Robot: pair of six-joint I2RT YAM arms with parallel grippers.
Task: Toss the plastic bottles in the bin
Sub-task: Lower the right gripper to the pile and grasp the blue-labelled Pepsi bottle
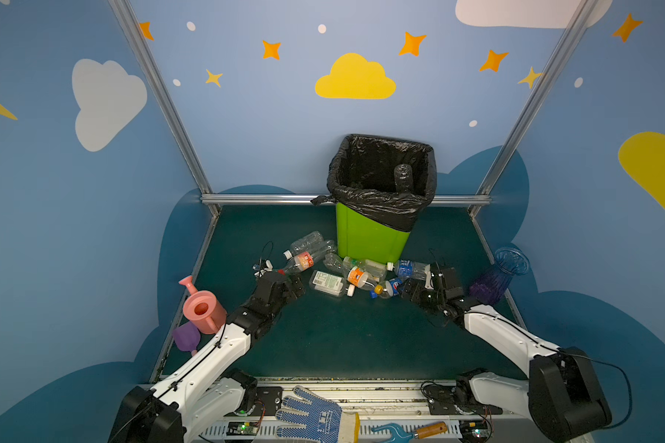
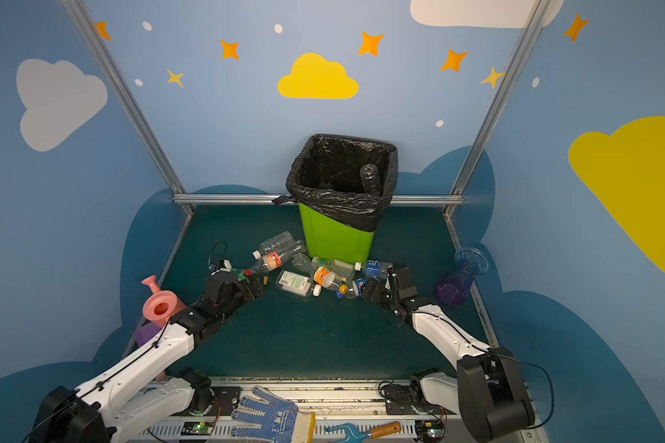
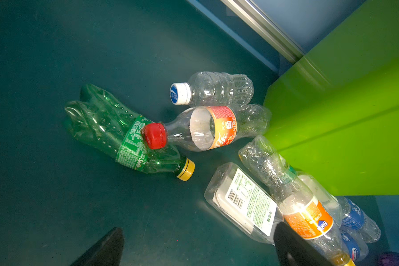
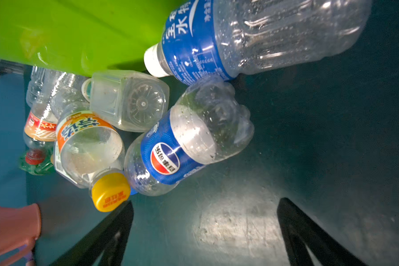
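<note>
The lime-green bin (image 1: 369,241) with a black bag stands at the back; one bottle (image 1: 403,177) leans inside it. Several plastic bottles lie at its foot. My left gripper (image 3: 197,230) is open and empty, low over the mat. Ahead of it lie a crushed green bottle (image 3: 124,138), a red-capped one (image 3: 217,127) and a square white-labelled one (image 3: 244,202) by one fingertip. My right gripper (image 4: 205,203) is open over bare mat, just short of a blue cola-labelled bottle (image 4: 187,142). An orange-labelled bottle's yellow cap (image 4: 110,192) sits by one finger.
A pink watering can (image 1: 202,308) and a purple scoop (image 1: 187,337) sit by the left arm. A blue-purple ribbed vase (image 1: 496,278) stands right of the right gripper. Metal rails edge the mat. A blue-dotted glove (image 1: 311,416) and a wooden-handled tool (image 1: 411,431) lie at the front.
</note>
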